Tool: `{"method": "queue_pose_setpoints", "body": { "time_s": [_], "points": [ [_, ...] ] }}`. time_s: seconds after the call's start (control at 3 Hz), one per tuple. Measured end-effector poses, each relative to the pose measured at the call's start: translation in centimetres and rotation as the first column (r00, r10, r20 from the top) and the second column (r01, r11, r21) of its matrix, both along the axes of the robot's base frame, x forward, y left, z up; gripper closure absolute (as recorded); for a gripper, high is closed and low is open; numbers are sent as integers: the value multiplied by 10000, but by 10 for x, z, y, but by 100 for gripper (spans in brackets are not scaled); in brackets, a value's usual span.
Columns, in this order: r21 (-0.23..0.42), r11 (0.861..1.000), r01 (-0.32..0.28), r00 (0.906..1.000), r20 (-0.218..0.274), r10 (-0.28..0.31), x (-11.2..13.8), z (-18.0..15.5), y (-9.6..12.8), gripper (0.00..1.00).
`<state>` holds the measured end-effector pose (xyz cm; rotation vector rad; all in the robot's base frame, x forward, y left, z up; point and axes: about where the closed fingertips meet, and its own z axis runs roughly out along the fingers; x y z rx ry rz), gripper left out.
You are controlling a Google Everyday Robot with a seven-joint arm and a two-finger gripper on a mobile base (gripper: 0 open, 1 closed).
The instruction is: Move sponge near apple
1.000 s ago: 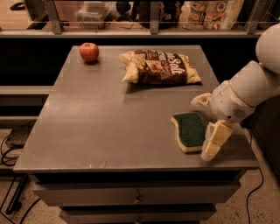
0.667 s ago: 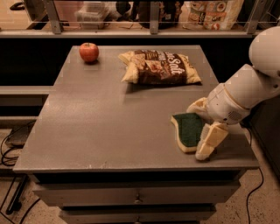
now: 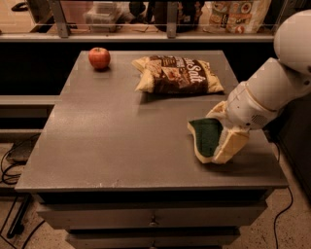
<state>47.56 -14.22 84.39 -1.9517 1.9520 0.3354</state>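
Note:
The sponge [image 3: 204,136], dark green on top with pale yellow foam below, lies near the right edge of the grey table [image 3: 112,141]. My gripper [image 3: 222,131] reaches in from the right, its cream pads on the far and near sides of the sponge's right part, shut on it. The sponge looks slightly tilted, with its left end free. The red apple [image 3: 99,58] sits at the table's far left corner, well away from the sponge and the gripper.
A brown-and-cream snack bag [image 3: 179,74] lies at the far middle of the table, between apple and sponge. A rail and shelf with containers [image 3: 238,14] run behind the table. Drawers [image 3: 153,221] are below its front edge, cables [image 3: 9,165] on the floor left.
The gripper has closed in on the sponge and shifted slightly left and away, and the sponge has moved a little with it. Apple and bag have not moved.

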Motion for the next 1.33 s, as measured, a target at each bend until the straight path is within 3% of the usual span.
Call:
{"method": "queue_pose_setpoints", "body": {
  "time_s": [0.33, 0.67, 1.0, 1.33],
  "points": [
    [-94, 10000, 2, 9976, 694, 4, 12, 36, 10, 96],
    [19, 9997, 226, 9751, 2207, -225, 27, 105, 10, 100],
    [27, 9997, 226, 9747, 2222, -226, 27, 106, 10, 100],
    [243, 9972, 708, 9754, 2076, -743, 39, 102, 20, 100]
  ]
}}
